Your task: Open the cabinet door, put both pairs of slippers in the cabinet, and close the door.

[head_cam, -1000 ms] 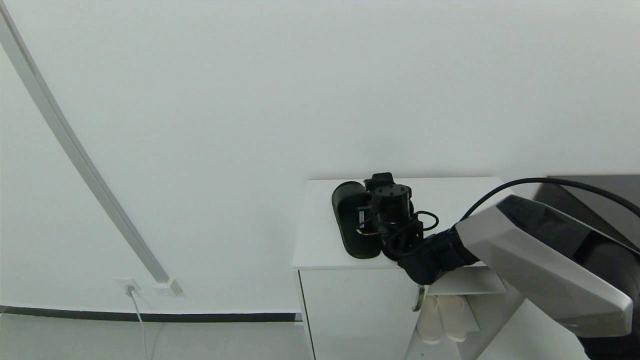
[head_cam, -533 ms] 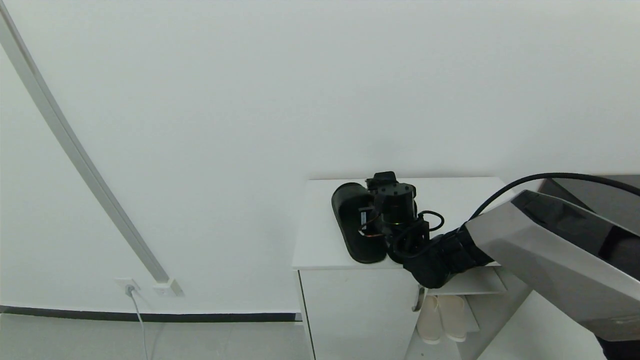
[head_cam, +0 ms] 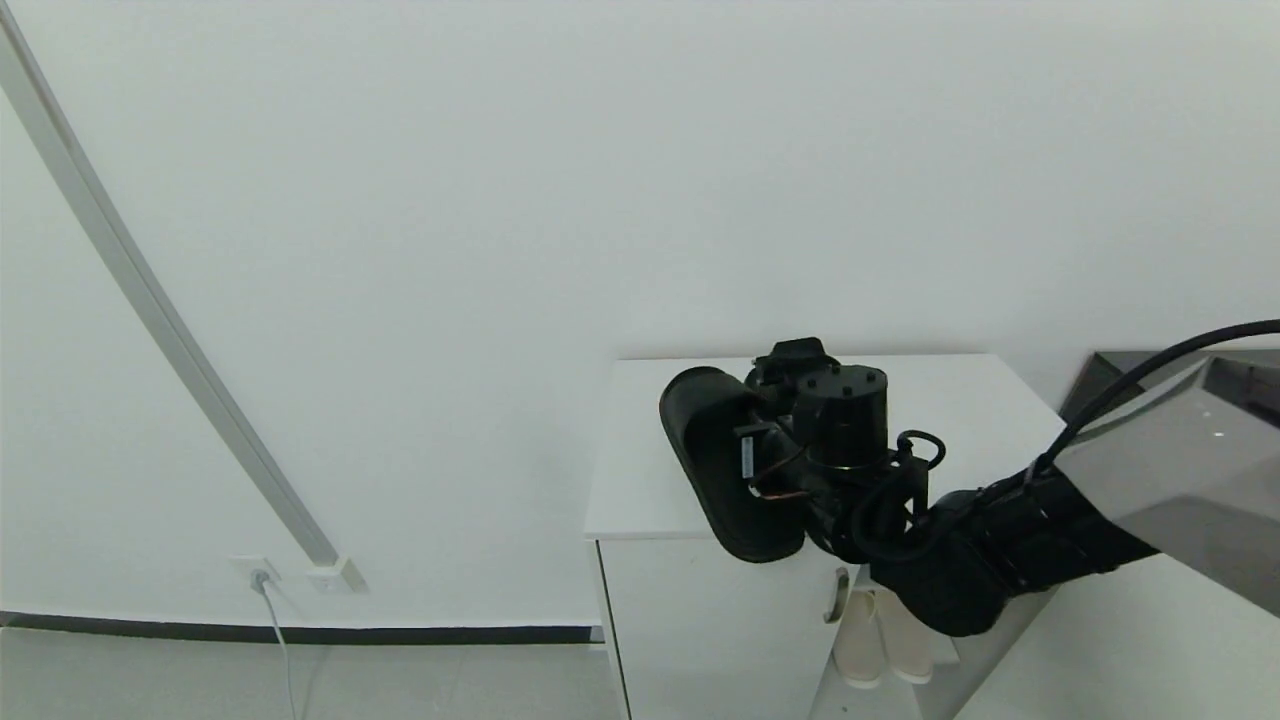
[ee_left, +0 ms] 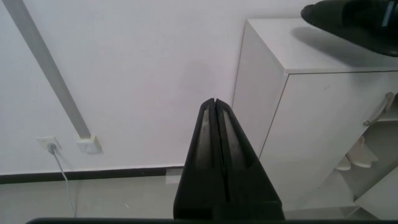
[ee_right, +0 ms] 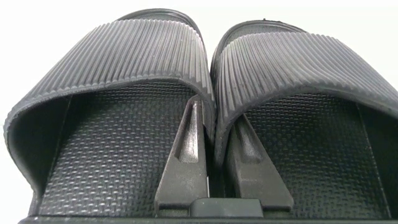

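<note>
A: Fingers point(ee_right: 186, 158) of the right gripper point(ee_right: 214, 155): how do they stand in the right wrist view?
B: One lies inside each of the black slippers point(ee_right: 143, 68), under the ribbed straps. They pinch the two inner side walls together between them.

A: And from the head view?
B: The right gripper point(head_cam: 775, 465) holds the black slippers point(head_cam: 715, 460) side by side over the front part of the cabinet point(head_cam: 640, 480) top. Their near ends jut past the cabinet's front edge. Whether the soles touch the top I cannot tell from here.
A: The cabinet itself?
B: Its left door point(head_cam: 700, 630) is shut, with a handle point(head_cam: 840, 595) at its inner edge. The right side is open, and a pair of white slippers point(head_cam: 880, 635) lies inside, low down. A wall socket point(head_cam: 258, 575) with a cable sits low on the wall, well apart from the cabinet's left side.

A: Left wrist view?
B: The left gripper point(ee_left: 215, 104) hangs low, out to the left of the cabinet point(ee_left: 311, 118) — its fingers point(ee_left: 205, 140) pressed together on nothing. A black slipper point(ee_left: 354, 18) shows above the cabinet top with a shadow under it. The white slippers point(ee_left: 359, 155) show inside the cabinet.
</note>
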Motion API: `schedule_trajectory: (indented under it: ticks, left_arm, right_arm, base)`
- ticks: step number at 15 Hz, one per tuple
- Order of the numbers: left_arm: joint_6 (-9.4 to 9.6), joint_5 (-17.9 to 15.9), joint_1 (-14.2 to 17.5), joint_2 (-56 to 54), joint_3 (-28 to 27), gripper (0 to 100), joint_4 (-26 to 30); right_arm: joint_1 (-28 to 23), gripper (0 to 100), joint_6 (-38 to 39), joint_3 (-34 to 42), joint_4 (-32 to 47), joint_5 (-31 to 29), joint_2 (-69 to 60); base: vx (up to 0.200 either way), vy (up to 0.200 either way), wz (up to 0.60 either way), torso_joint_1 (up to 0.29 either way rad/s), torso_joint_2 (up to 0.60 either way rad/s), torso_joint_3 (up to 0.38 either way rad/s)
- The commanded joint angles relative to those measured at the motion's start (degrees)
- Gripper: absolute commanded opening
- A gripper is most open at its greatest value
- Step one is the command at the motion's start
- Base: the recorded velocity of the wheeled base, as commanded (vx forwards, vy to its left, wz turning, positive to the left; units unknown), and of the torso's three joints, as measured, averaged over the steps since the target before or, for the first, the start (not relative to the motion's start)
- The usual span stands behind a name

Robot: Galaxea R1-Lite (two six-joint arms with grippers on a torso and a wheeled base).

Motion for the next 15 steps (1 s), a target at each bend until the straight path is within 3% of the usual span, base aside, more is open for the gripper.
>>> schedule_trajectory:
  ticks: [1,4,6,11,15]
  left_arm:
    - [-0.04,0.0,0.0,0.0,0.0,0,0.0]
    - [0.04,0.0,0.0,0.0,0.0,0,0.0]
    - [0.04,0.0,0.0,0.0,0.0,0,0.0]
    - [0.04,0.0,0.0,0.0,0.0,0,0.0]
    - [0.04,0.0,0.0,0.0,0.0,0,0.0]
  right_arm:
    - [0.5,0,0.0,7.7,-1.7,3.8,-7.5]
    - [0.5,0,-1.0,19.6,-2.9,14.6,-16.7]
    - [0.0,0,-2.7,24.0,-2.4,18.3,-21.3]
    - [-0.5,0,-3.5,24.2,-1.0,18.7,-22.6]
    - [-3.8,0,-3.5,23.1,-1.0,18.8,-21.8]
  base:
    - [0.000,0.000,0.00,0.000,0.00,0.000]
    - [0.000,0.000,0.00,0.000,0.00,0.000]
    - [0.000,0.000,0.00,0.000,0.00,0.000]
    - [0.000,0.000,0.00,0.000,0.00,0.000]
    - [0.000,0.000,0.00,0.000,0.00,0.000]
